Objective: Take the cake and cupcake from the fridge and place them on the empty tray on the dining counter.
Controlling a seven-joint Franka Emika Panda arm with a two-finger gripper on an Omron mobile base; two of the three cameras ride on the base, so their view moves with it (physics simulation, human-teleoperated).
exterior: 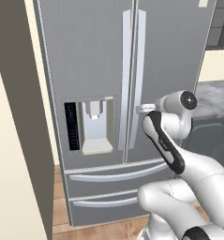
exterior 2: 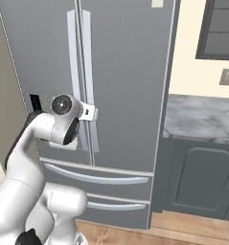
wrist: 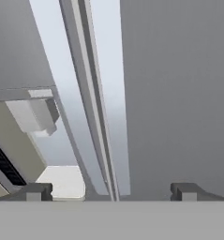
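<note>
The tall grey brushed-steel French-door fridge (exterior: pixel 99 70) was seen filling most of both base views, its two doors shut; the cake and cupcake could not be seen and were presumably shut inside.

At the left of the hand view, the recessed water dispenser panel (wrist: pixel 24 136) was shown. A wrong closure there was judged possible if the hand drifted leftward, since the panel sat just beside the handles.

At the centre, the two long pale handles were seen running side by side either side of the door seam: the left-door handle (wrist: pixel 62 93) and the right-door handle (wrist: pixel 108 93). The two-finger gripper (wrist: pixel 108 191) was held close to the door around their middle, its jaws spread wide with nothing between them. Both handles appeared to fall between the finger tips (wrist: pixel 36 191), so both might be clamped together and neither door freed.

At the right, the plain door face was shown. A grip so low on the handle was judged liable to slip off its end once pulled.
</note>
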